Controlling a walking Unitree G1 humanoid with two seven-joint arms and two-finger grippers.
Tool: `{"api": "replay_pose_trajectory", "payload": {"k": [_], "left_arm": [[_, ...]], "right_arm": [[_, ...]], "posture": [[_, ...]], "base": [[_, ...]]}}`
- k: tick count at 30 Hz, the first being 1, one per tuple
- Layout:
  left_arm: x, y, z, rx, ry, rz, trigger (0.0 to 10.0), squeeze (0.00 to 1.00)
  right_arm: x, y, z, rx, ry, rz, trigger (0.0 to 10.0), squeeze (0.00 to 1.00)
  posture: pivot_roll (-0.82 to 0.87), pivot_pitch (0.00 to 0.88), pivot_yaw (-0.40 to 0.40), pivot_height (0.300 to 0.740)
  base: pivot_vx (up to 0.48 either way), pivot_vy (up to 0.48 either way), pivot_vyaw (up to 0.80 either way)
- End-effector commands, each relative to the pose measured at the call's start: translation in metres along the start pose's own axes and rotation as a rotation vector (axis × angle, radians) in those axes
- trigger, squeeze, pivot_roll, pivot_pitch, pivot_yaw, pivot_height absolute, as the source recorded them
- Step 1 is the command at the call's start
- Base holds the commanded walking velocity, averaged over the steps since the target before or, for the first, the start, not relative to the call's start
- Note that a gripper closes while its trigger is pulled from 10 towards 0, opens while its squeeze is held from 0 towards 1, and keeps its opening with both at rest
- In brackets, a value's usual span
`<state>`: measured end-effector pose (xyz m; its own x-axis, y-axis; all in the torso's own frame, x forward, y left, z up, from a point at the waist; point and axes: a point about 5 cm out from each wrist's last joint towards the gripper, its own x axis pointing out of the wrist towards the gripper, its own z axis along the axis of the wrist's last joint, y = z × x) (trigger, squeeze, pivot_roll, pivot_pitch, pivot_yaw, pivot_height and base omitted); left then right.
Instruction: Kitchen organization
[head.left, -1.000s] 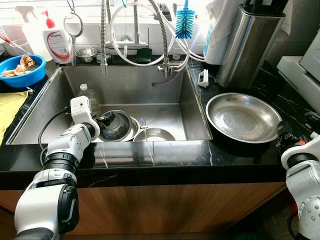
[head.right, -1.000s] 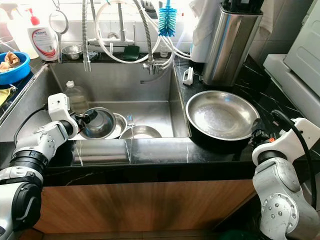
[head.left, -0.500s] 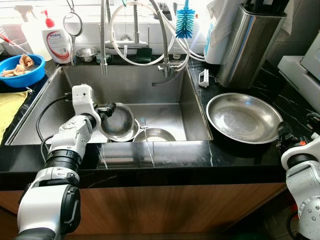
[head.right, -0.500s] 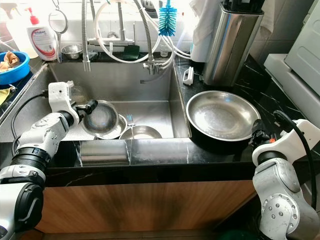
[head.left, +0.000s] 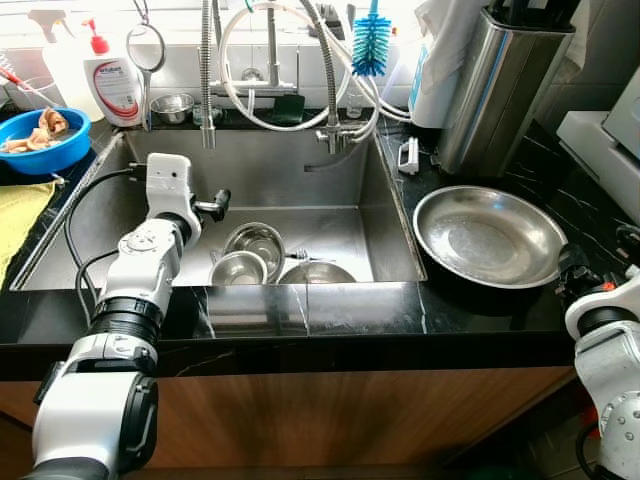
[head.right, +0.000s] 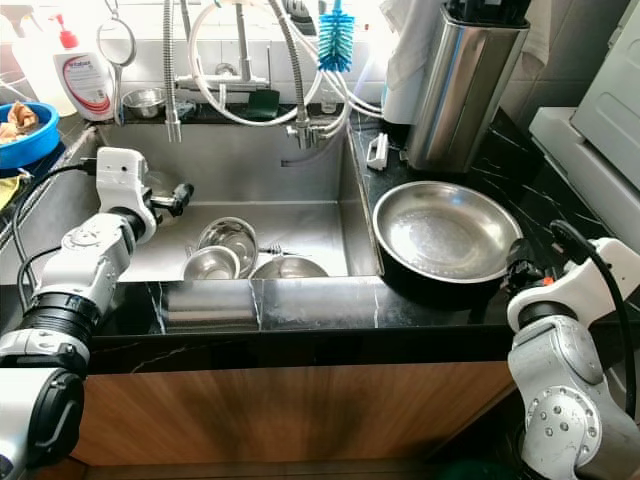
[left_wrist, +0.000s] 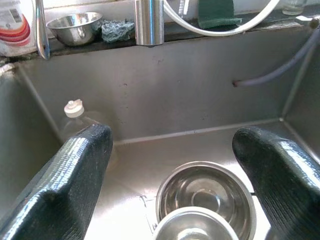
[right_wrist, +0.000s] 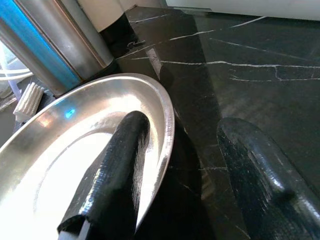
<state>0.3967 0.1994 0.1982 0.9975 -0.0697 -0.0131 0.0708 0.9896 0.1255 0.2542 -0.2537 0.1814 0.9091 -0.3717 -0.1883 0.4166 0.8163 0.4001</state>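
Note:
Three steel bowls lie in the sink (head.left: 330, 190): one (head.left: 257, 243) toward the back, a smaller one (head.left: 238, 268) in front of it, and one (head.left: 318, 272) to the right, with a fork (head.left: 300, 257) beside them. My left gripper (head.left: 215, 205) hangs open above the sink's left half, empty; its fingers (left_wrist: 75, 170) frame the bowls below. A wide steel pan (head.left: 488, 235) sits on the black counter to the right. My right gripper (head.right: 520, 265) is open at the pan's near right rim, with one finger (right_wrist: 120, 165) over the inside and the other outside.
A clear plastic bottle (left_wrist: 75, 112) stands at the sink's back left. On the left are a blue bowl (head.left: 42, 135) of scraps, a soap bottle (head.left: 115, 85) and a yellow cloth (head.left: 20, 210). Faucet hoses (head.left: 270, 70), a blue brush (head.left: 368, 45) and a steel knife holder (head.left: 495, 85) stand behind.
My left gripper let go of the steel bowl it held tilted, then rose and drew back. The bowl now rests in the sink among the others. The right arm stayed put.

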Motion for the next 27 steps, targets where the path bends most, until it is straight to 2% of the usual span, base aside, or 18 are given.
{"api": "replay_pose_trajectory", "payload": {"k": [1,3,4,5,10,11,18,27], "left_arm": [[-0.001,-0.001,0.004,0.045,-0.029,-0.010,10.0,0.00],[-0.001,-0.005,0.006,0.068,-0.043,-0.030,10.0,0.00],[-0.001,-0.006,0.006,0.067,-0.044,-0.031,10.0,0.00],[-0.001,-0.006,0.007,0.077,-0.048,-0.031,10.0,0.00],[-0.001,-0.007,0.007,0.089,-0.057,-0.036,10.0,0.00],[-0.002,-0.009,0.009,0.109,-0.067,-0.045,10.0,0.00],[-0.002,-0.015,0.014,0.159,-0.100,-0.070,10.0,0.00],[-0.003,-0.016,0.017,0.180,-0.123,-0.070,10.0,0.00]], "right_arm": [[0.001,0.001,-0.001,0.010,0.011,-0.001,10.0,0.00],[0.002,0.001,0.000,0.016,0.009,0.002,10.0,0.00],[0.002,0.001,0.001,0.027,0.003,0.002,10.0,0.28],[0.003,0.002,0.002,0.030,0.001,0.001,10.0,1.00],[0.006,0.002,0.003,0.032,0.001,0.000,10.0,1.00],[0.009,0.002,0.002,0.031,0.007,0.001,10.0,0.00],[0.022,0.002,-0.002,0.056,0.043,0.005,10.0,0.00],[0.031,0.007,-0.009,0.040,0.084,0.028,10.0,0.00]], "posture": [[-0.01,0.046,-0.034,0.740],[-0.01,0.046,-0.034,0.740],[-0.01,0.047,-0.034,0.740],[-0.01,0.047,-0.034,0.740],[-0.01,0.047,-0.034,0.740],[-0.01,0.048,-0.035,0.740],[-0.01,0.047,-0.036,0.740],[0.00,0.045,-0.038,0.740]], "base": [[0.000,0.000,0.00],[0.000,0.000,0.00],[0.000,0.000,0.00],[0.000,0.000,0.00],[0.000,0.000,0.00],[0.000,0.000,0.00],[0.000,0.000,0.00],[0.000,0.000,0.00]]}}
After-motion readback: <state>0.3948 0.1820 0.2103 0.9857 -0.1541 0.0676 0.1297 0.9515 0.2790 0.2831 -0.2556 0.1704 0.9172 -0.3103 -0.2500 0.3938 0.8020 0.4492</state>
